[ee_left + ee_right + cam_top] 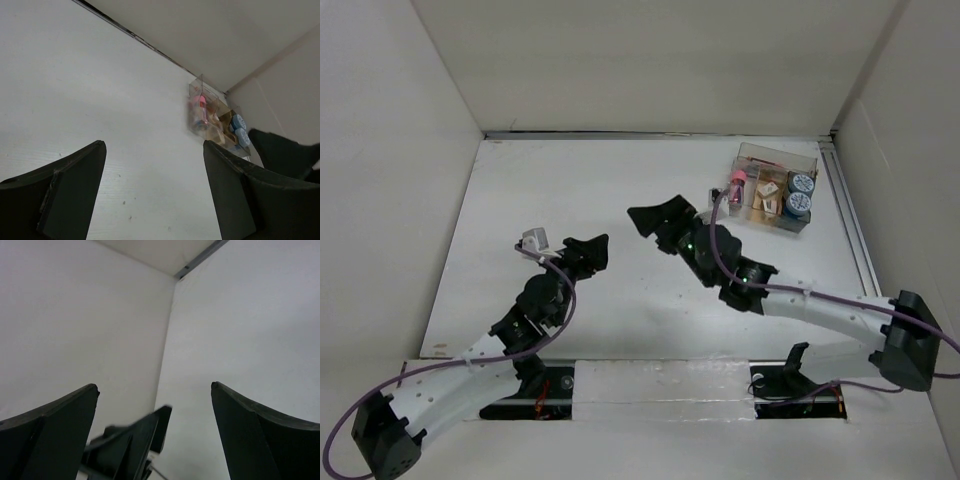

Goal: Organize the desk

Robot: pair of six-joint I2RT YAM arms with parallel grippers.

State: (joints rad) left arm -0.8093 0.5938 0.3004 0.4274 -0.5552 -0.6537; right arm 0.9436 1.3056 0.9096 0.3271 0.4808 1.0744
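- The large flat white matte desk (610,180) lies under both arms and carries a small clear plastic compartmented tray (780,152) at its far right corner.
- The left gripper (592,254) is well left of the tray and nearer the bases, its jaws wide apart and empty.
- The right gripper (658,218) is closer to the tray's left side, spread wide, holding nothing.

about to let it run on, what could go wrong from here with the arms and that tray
1. The left gripper and right gripper hang open and empty, close together over the desk; a swing toward each other may make them collide.
2. The right arm's cable loops close beside the tray and its pink bottle; a turn could snag or shove them.
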